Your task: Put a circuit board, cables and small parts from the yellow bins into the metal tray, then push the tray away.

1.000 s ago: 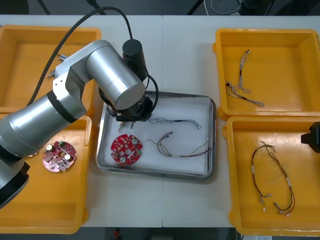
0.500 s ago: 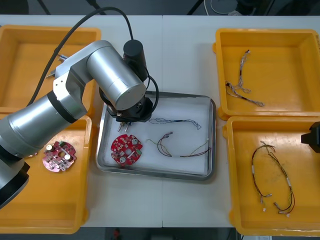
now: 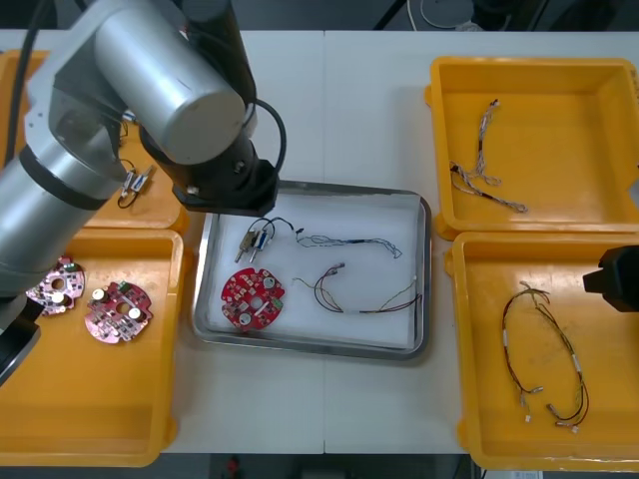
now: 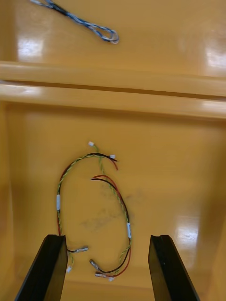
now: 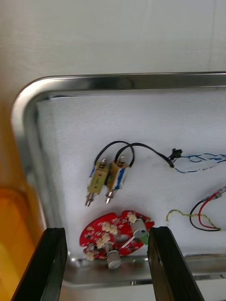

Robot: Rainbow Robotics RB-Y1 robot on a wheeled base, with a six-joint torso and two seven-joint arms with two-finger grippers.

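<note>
Two small metal parts (image 3: 253, 241) point toward circuit board (image 3: 253, 296)

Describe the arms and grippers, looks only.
Left arm: fat silver cylindrical links, black joint bands, black wrist housing, a black cable looping beside it. Left gripper and right gripper: two flat black fingers each, squared tips, no markings visible. The right arm's visible part is black.

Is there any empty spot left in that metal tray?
Yes: in the tray, the white strip between its far rim and the blue and white cable. The left side is crowded with the small metal parts and circuit board.
</note>
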